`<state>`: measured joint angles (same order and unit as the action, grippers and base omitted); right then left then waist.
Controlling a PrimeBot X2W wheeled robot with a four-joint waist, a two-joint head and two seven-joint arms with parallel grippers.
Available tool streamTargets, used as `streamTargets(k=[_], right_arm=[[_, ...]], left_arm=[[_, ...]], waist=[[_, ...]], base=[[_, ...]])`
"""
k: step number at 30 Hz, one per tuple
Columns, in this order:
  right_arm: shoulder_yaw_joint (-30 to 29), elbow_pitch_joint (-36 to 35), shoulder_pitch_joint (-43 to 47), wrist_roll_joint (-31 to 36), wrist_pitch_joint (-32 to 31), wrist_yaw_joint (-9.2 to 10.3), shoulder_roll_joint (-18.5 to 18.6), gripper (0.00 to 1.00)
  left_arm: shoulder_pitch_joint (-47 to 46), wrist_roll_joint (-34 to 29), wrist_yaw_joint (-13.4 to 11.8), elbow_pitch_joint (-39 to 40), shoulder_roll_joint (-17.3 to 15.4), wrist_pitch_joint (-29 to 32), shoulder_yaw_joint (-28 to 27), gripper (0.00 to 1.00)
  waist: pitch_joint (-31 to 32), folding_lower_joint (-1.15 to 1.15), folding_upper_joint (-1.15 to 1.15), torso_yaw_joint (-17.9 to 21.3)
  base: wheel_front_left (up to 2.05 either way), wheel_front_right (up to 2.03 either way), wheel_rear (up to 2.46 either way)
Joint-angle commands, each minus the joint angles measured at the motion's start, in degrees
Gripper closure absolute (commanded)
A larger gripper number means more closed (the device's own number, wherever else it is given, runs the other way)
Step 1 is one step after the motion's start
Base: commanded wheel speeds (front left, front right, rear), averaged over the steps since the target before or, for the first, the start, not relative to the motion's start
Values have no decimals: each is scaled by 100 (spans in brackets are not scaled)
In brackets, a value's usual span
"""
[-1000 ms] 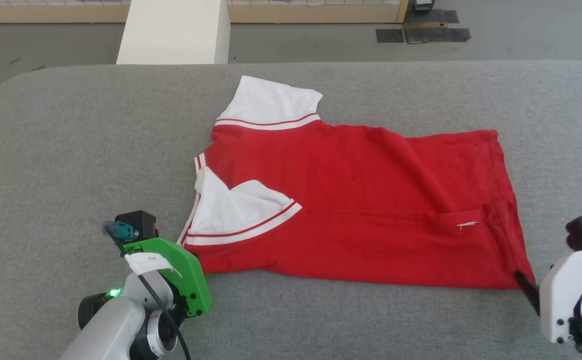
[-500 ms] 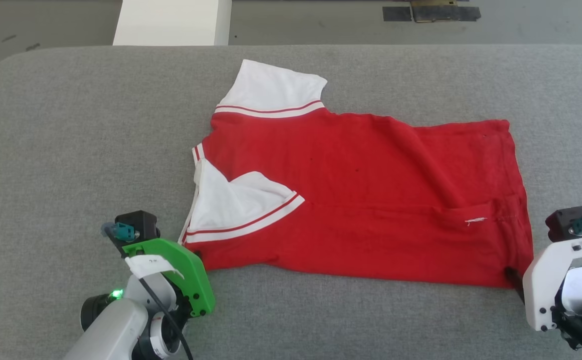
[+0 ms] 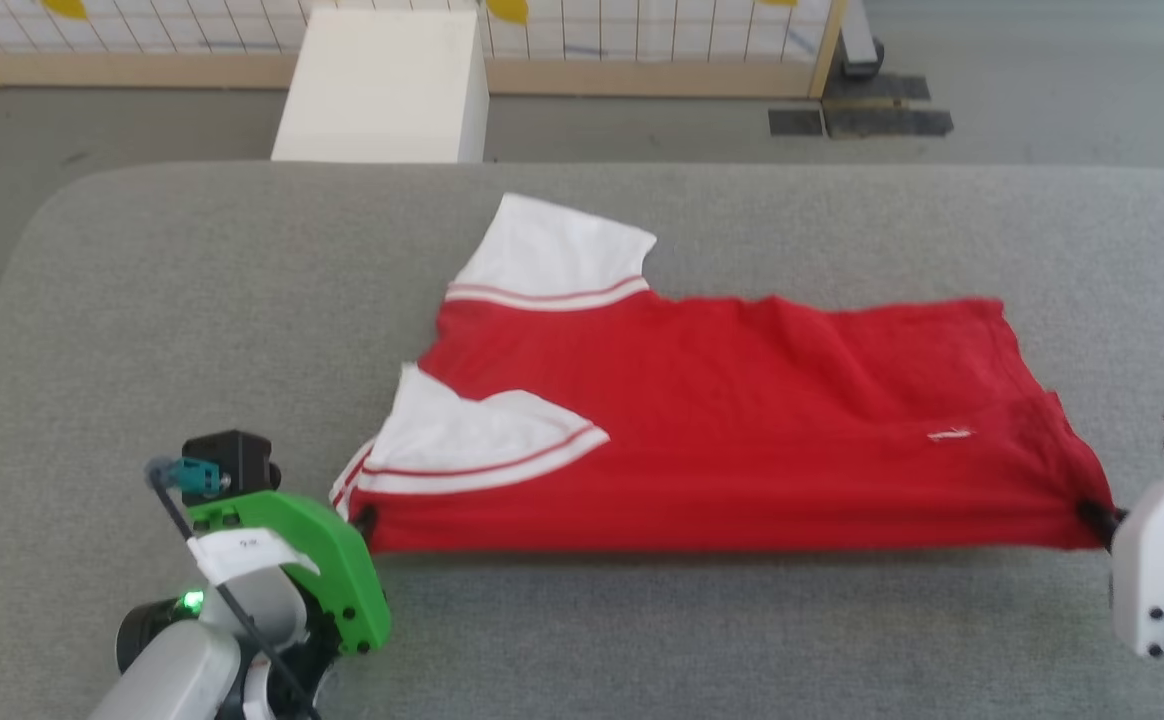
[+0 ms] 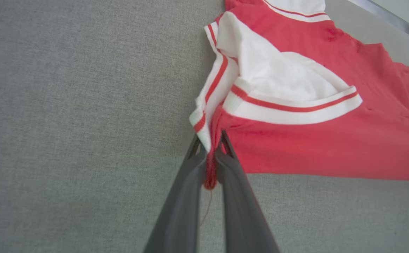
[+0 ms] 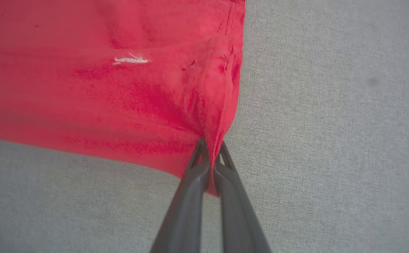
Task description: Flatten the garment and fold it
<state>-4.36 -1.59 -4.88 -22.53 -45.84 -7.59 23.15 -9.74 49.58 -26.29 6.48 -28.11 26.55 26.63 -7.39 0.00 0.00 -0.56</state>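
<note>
The garment (image 3: 742,420) is a red T-shirt with white, red-striped sleeves, lying across the grey padded table (image 3: 192,330). Its near edge is lifted and pulled taut between my two grippers. My left gripper (image 3: 364,520) is shut on the near shoulder corner beside the folded-over sleeve (image 3: 472,445); the left wrist view shows red cloth (image 4: 209,168) pinched between its fingers (image 4: 187,182). My right gripper (image 3: 1097,515) is shut on the near hem corner, and in the right wrist view the hem (image 5: 222,116) is drawn into the fingers (image 5: 190,182), close to the small white mark (image 5: 130,60).
A white box (image 3: 382,85) stands on the floor beyond the table's far edge, before a wooden-framed grid fence (image 3: 642,40). Dark mats (image 3: 857,120) lie on the floor at the back right. Bare grey table surrounds the shirt on all sides.
My right gripper has shut on the hem corner. Both grippers have raised the shirt's near edge and stretched it straight. The head camera has also tilted, showing more of the floor behind.
</note>
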Motion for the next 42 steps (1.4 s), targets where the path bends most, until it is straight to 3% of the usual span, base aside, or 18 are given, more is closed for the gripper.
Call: streamTargets(k=[1, 8, 16, 17, 18, 19, 20, 27, 32, 35, 42], right_arm=[[-110, -95, 207, -18, -89, 10, 67, 100], [-371, -190, 1000, 29, -507, 10, -30, 100], [-87, 556, 1325, 146, -525, 10, -321, 100], [-69, 663, 1301, 162, -467, 10, -366, 100], [-55, 740, 1279, 186, -407, 10, -382, 100], [-54, 834, 1254, 185, -348, 10, -406, 53], [-65, 885, 1230, 173, -290, 10, -428, 0], [-443, 443, 931, -401, -88, 10, -569, 0], [-913, -101, 498, -406, 244, 10, -385, 0], [-1078, -161, 124, -210, 577, 10, -329, 0], [-1014, 156, -550, 0, 1090, 10, -258, 0]], left_arm=[[186, 84, -69, 116, -126, 54, -43, 100], [819, 302, -214, 247, -179, 281, 62, 100], [1179, 652, -11, -562, 182, 149, 98, 100], [1178, 702, 46, -680, 218, 135, 83, 69], [1165, 728, 88, -756, 238, 124, 75, 7], [1132, 741, 130, -832, 251, 99, 59, 0], [1103, 755, 151, -872, 257, 93, 42, 0], [782, 887, 276, -285, 126, 32, -304, 0], [284, 603, 341, 313, 48, -566, -717, 0], [-129, 147, 429, 279, 88, -1245, -835, 0], [-1074, -674, 954, -501, 378, -2037, -267, 0]], waist=[[266, 0, 0, -92], [403, 0, 0, -125], [475, 0, 0, -26], [486, 0, 0, -16], [490, 0, 0, -12], [500, 0, 0, -11], [511, 0, 0, -9], [573, 0, 0, 32], [556, 0, 0, 76], [471, 0, 0, 103], [-8, 0, 0, 117]], base=[[0, 0, 0], [0, 0, 0], [0, 0, 0], [0, 0, 0], [0, 0, 0], [0, 0, 0], [0, 0, 0], [0, 0, 0], [0, 0, 0], [0, 0, 0], [0, 0, 0]])
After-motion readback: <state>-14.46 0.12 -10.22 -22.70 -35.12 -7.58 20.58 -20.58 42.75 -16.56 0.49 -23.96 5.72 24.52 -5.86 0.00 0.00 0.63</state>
